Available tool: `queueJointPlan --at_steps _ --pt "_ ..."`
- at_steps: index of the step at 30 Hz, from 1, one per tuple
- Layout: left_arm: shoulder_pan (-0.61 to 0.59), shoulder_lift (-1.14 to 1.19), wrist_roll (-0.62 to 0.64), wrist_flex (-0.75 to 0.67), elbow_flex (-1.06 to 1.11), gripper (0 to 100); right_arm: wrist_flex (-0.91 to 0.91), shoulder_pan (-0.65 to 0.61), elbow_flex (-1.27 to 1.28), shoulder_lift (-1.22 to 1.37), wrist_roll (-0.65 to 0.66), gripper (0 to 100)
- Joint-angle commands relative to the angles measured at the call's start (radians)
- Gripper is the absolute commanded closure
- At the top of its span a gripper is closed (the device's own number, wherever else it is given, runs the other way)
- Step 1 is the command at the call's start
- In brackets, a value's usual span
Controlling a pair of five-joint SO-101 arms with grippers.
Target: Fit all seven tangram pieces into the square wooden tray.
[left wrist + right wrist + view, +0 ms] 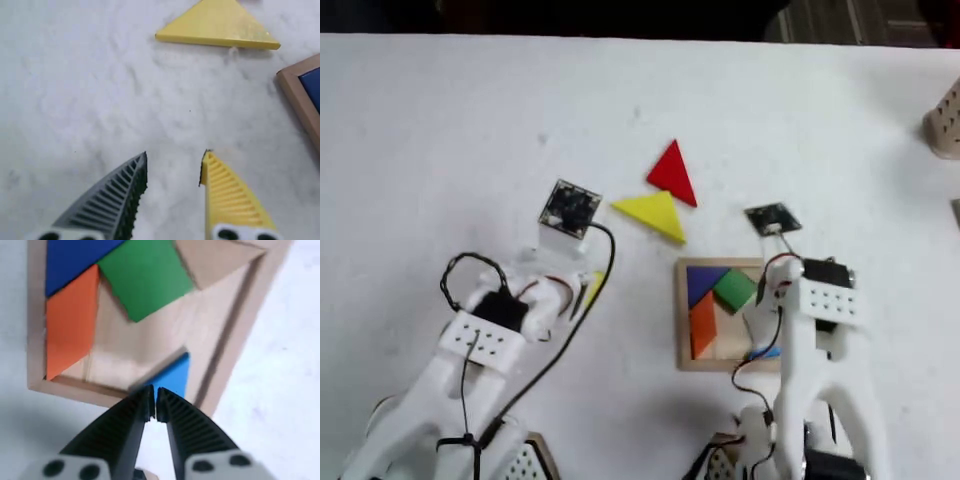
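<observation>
The square wooden tray (682, 320) lies right of centre, holding a blue piece (703, 283), a green piece (735, 290) and an orange piece (703, 325). My right gripper (154, 402) hangs over the tray's near part, shut on the edge of a light blue piece (174, 377) that tilts over the bare wood. A yellow triangle (653, 214) and a red triangle (672, 172) lie on the table beyond the tray. My left gripper (175, 160) is open over bare table left of the tray, with nothing between its fingers and the yellow triangle (220, 25) ahead of it.
A perforated pale block (945, 120) stands at the table's right edge. Another perforated piece (530, 462) sits by the arm bases at the near edge. The white table stretches wide to the left and the back.
</observation>
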Motion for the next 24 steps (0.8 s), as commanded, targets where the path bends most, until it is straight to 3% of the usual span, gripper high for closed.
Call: queueJointPlan --at_steps 1,7,13,24 --pt "-0.007 -0.031 -0.008 -0.029 -0.008 80 0.012 0.050 -0.008 -0.079 0.011 98.1" --pt "-0.007 -0.031 -0.008 -0.029 -0.008 80 -0.018 0.140 -0.006 -0.019 0.046 98.1" --pt "-0.007 -0.031 -0.008 -0.029 -0.008 80 -0.099 0.154 -0.003 0.143 0.066 98.1" --pt "-0.007 -0.031 -0.008 -0.029 -0.008 80 -0.122 -0.058 -0.009 0.285 0.025 98.1"
